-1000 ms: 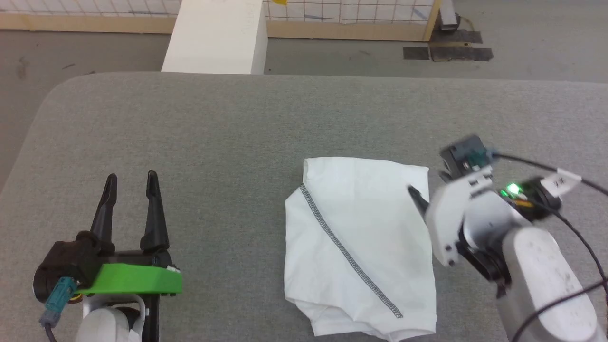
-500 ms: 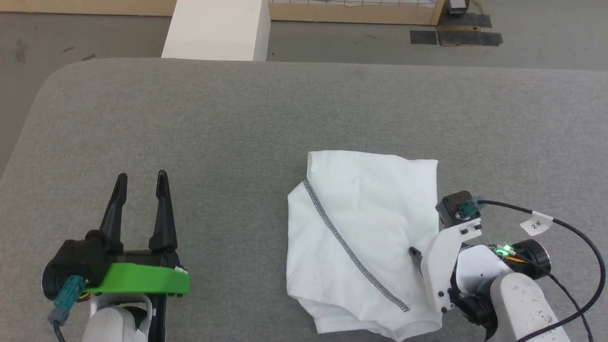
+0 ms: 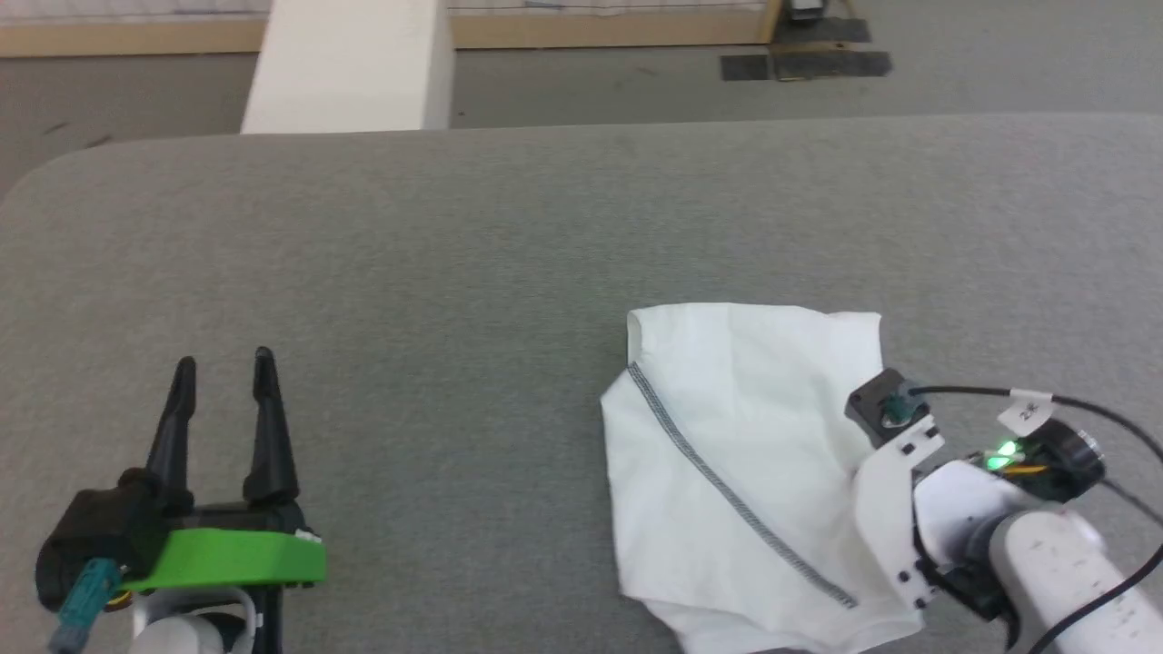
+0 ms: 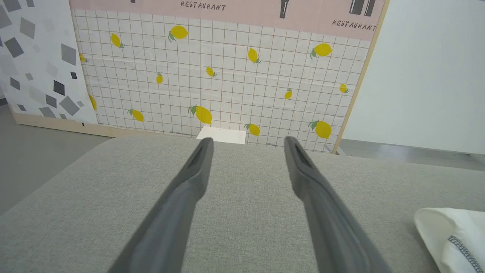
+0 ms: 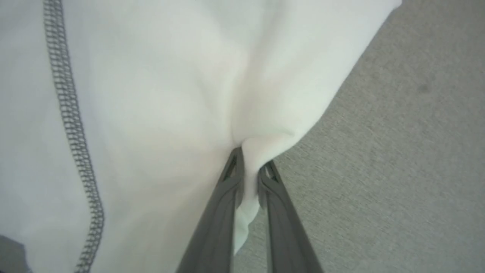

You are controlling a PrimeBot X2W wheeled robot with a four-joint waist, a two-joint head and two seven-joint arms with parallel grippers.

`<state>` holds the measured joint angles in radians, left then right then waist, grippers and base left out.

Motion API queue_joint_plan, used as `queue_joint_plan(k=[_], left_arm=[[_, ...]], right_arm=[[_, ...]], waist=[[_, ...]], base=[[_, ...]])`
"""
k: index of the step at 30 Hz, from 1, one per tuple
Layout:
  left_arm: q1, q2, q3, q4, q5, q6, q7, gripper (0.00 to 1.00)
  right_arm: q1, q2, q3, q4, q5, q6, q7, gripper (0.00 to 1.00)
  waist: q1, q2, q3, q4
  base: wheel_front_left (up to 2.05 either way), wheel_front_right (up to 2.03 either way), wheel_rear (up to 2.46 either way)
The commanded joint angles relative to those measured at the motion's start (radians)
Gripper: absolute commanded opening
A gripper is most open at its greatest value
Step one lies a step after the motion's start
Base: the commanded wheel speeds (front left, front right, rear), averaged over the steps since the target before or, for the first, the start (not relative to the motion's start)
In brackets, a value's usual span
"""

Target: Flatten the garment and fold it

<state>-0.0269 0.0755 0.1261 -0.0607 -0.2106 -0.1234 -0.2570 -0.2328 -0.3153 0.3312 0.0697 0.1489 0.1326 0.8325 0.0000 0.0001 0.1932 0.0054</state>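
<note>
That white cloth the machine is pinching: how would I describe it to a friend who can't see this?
Find the grey fabric-covered table. On its near right part lies a folded white garment, one edge pinched in the right tool. Unlike the rigid white box beyond the table's far edge, it is soft, with a grey stitched seam diagonally across it.

grey fabric surface [image 3: 454,254] | grey floor [image 3: 591,91] | lemon-print grid wall [image 4: 227,68]

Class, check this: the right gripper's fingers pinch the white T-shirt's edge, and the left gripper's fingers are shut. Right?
No. The left gripper has open fingers, as the left wrist view shows. The right gripper does pinch the T-shirt at its edge.
</note>
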Motion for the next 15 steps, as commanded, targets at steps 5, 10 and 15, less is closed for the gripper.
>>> queue_joint_plan(k=[5, 10, 15], left_arm=[[0.021, 0.006, 0.045, -0.036, -0.004, -0.002, -0.005, 1.00], [-0.002, 0.029, 0.048, -0.056, 0.005, -0.003, -0.005, 1.00], [-0.042, 0.071, 0.050, -0.096, 0.010, -0.004, 0.001, 1.00]], right_arm=[[-0.134, -0.174, 0.110, -0.017, 0.075, -0.002, 0.013, 0.00], [-0.258, -0.240, 0.147, 0.052, 0.097, -0.002, -0.043, 0.00], [-0.366, -0.295, 0.145, 0.152, 0.076, -0.002, -0.128, 0.00]], waist=[[0.0000, -0.0001, 0.075, -0.259], [0.0000, -0.0001, 0.143, -0.366], [0.0000, -0.0001, 0.232, -0.401]], base=[[0.00, 0.00, 0.00], [0.00, 0.00, 0.00], [0.00, 0.00, 0.00]])
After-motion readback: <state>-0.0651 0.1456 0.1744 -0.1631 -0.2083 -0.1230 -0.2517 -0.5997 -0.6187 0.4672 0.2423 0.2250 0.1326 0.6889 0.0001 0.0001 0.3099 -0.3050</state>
